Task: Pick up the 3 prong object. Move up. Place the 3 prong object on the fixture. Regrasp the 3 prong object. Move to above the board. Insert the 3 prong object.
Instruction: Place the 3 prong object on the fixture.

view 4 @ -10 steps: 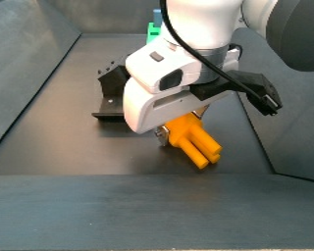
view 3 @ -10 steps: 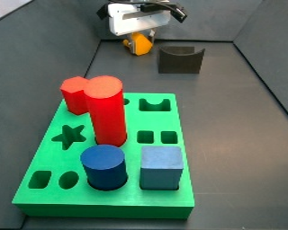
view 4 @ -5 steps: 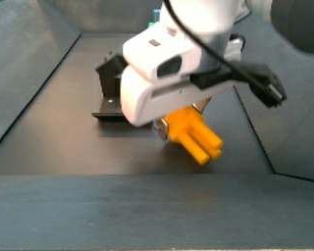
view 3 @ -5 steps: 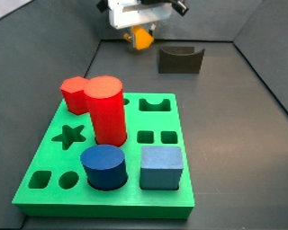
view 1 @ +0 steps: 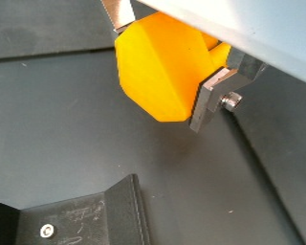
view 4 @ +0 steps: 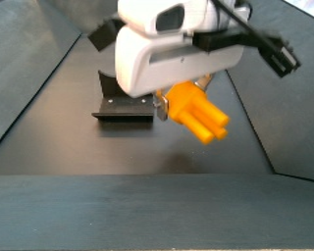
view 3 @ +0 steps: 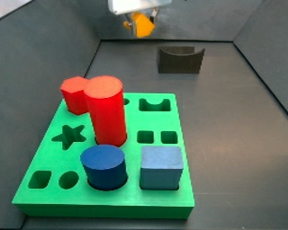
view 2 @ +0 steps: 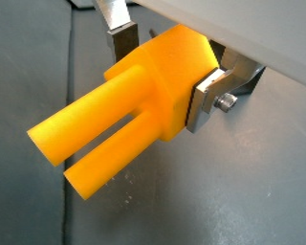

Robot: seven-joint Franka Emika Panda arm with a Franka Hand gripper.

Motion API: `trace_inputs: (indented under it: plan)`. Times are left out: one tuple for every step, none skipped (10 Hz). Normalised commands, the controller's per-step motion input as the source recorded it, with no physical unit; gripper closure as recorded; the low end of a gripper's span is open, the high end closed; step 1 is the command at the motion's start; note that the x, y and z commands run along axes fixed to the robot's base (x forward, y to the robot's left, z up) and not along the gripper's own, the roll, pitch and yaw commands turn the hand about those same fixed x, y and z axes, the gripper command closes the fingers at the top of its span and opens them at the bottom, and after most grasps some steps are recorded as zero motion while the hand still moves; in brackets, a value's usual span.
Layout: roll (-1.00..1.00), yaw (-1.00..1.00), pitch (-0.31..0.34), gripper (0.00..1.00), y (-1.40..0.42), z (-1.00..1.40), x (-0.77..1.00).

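I've got the pincer (view 4: 177, 98) clamped on the 3 prong object (view 4: 196, 109), lifted clear of the floor, prongs sticking out at a downward slant, and the fixture (view 4: 125, 106) sits just beside and below it, so that's where I head

No readable text, labels, nos. or brand marks anywhere: none on gripper (view 4: 173, 93), 3 prong object (view 2: 130, 100), fixture (view 3: 179, 59) or board (view 3: 62, 166).
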Motion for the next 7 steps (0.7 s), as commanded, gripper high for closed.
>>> trace_inputs:
  plan:
    - [-0.06, 0.0, 0.008, 1.0, 0.0, 1.0, -0.01]
    - [-0.07, 0.0, 0.009, 1.0, 0.0, 1.0, -0.02]
    - [-0.1, 0.0, 0.008, 1.0, 0.0, 1.0, -0.02]
    - [-0.11, -0.01, 0.003, 1.0, 0.0, 1.0, -0.03]
    - [-0.13, -0.02, 0.002, 1.0, 0.0, 1.0, -0.04]
    - [-0.14, -0.03, 0.002, 1.0, 0.0, 0.92, -0.04]
    - [-0.14, -0.03, 0.003, 1.0, 0.0, 0.75, -0.03]
